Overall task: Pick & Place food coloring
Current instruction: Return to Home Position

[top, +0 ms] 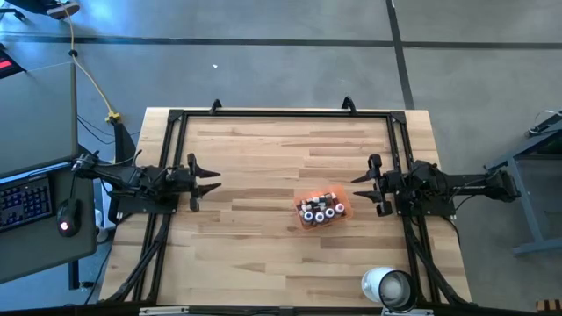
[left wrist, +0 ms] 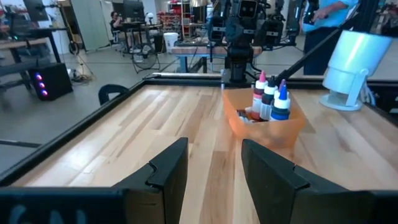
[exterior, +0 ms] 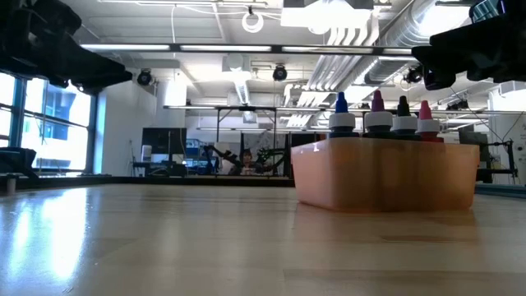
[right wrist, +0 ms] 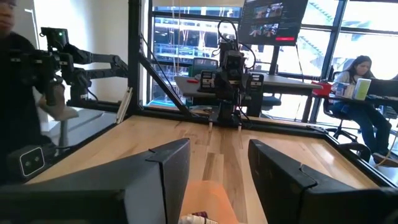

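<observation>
The food coloring (top: 320, 209) is several tiny dropper bottles with pointed caps, standing in a flat translucent orange tray (top: 344, 204) right of the table's middle. The low view shows blue, purple, dark and pink caps (exterior: 378, 105) above the tray wall (exterior: 386, 174). My left gripper (top: 214, 181) hovers open at the table's left side, pointing level at the tray (left wrist: 264, 127) and bottles (left wrist: 271, 99) far ahead. My right gripper (top: 358, 188) hovers open just right of the tray, whose far edge shows between its fingers. Neither gripper has anything between its fingers.
A white round lamp stands near the table's front right corner, also seen in the left wrist view. A black frame (top: 281, 112) runs around the tabletop. Bare wood lies between the left gripper and the tray. People sit at desks in the room beyond.
</observation>
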{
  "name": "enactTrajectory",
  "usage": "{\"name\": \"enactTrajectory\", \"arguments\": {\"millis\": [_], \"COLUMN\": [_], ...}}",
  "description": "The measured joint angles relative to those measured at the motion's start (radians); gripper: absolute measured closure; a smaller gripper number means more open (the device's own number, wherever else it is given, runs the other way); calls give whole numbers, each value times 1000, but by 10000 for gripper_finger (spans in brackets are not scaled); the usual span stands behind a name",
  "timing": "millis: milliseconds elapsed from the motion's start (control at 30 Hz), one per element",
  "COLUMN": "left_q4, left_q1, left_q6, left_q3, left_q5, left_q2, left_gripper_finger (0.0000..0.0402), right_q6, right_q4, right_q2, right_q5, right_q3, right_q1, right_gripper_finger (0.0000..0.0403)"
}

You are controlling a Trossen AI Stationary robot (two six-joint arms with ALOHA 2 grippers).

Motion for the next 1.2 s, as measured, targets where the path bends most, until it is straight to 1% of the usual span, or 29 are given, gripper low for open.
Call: {"name": "enactTrajectory", "arguments": {"millis": [1200], "left_q4": [-5], "left_q1": [0], "left_q6": [-13], "left_q3": [-2], "left_q5": [4], "left_q2": [0], "left_gripper_finger": [253], "right_q6": [0], "right_q4": [0], "right_q2": [0], "right_q5": [0], "right_q3": [0], "right_q1": [0], "right_gripper_finger": [245]}}
